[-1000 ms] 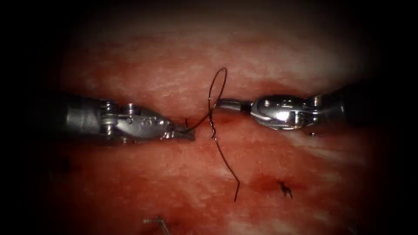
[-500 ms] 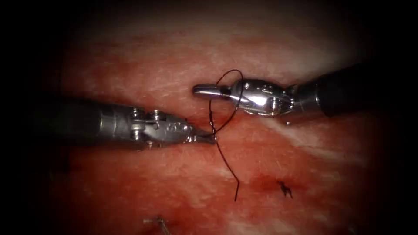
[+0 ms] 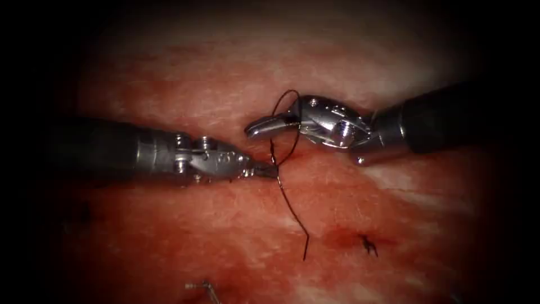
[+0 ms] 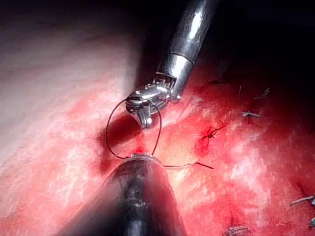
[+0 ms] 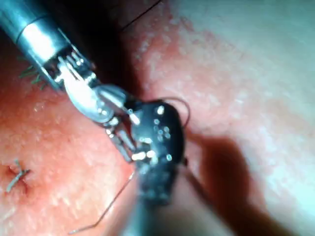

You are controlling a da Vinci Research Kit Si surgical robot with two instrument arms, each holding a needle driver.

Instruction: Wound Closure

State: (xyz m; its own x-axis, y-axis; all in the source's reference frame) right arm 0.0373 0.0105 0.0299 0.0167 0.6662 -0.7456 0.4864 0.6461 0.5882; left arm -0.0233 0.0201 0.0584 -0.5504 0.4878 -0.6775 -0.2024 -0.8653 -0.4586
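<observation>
My left tool (image 3: 269, 170) lies across the left side of the tissue (image 3: 225, 236), its jaws shut on the dark thread (image 3: 288, 202) right at the cut (image 3: 315, 160). From there the thread rises in a loop (image 3: 281, 101) that passes round the jaws of my right tool (image 3: 257, 128), which are shut and bent downward above the cut, with nothing between them. A free tail (image 3: 306, 253) of the thread trails down over the tissue. The left wrist view has the loop (image 4: 109, 130) round the right tool (image 4: 143, 109). I see no needle.
A finished dark stitch (image 3: 368, 244) sits at the lower right, also seen as the stitch (image 4: 211, 132) in the left wrist view. A small pale cut end (image 3: 205, 288) lies near the lower edge. Red fluid (image 3: 343, 236) stains the tissue around the cut.
The right tool has moved left and up, through the thread loop, and its jaws now bend downward with the loop round them. The left tool has moved right to the cut, still holding the thread.
</observation>
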